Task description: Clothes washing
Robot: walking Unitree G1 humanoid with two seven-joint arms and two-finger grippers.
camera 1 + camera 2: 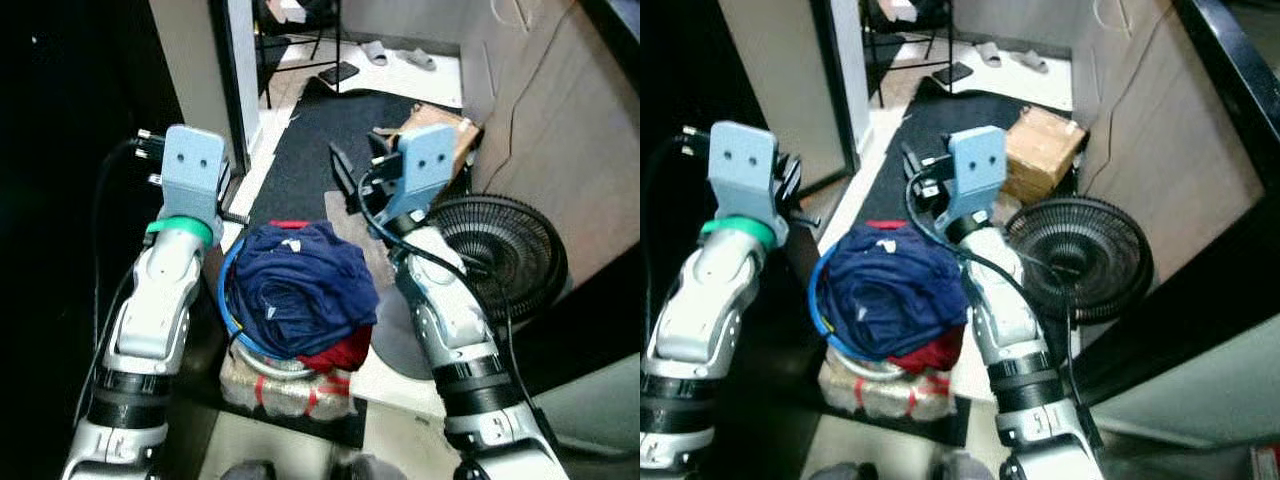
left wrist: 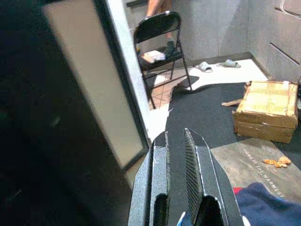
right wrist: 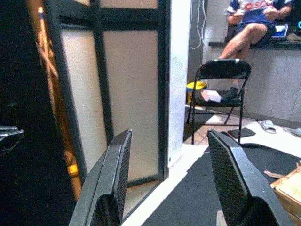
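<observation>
A round basket with a blue rim sits on a plastic-wrapped bundle on the floor between my arms. It is heaped with dark blue clothes over a red garment. My left gripper is beside the basket's far left rim, its fingers nearly together with nothing seen between the tips. My right gripper hovers past the basket's far right side, open and empty, its two fingers wide apart.
A black floor fan stands close to my right arm. A cardboard box lies on the dark mat beyond. A door panel is to the left. Further off are a folding chair, a seated person and slippers.
</observation>
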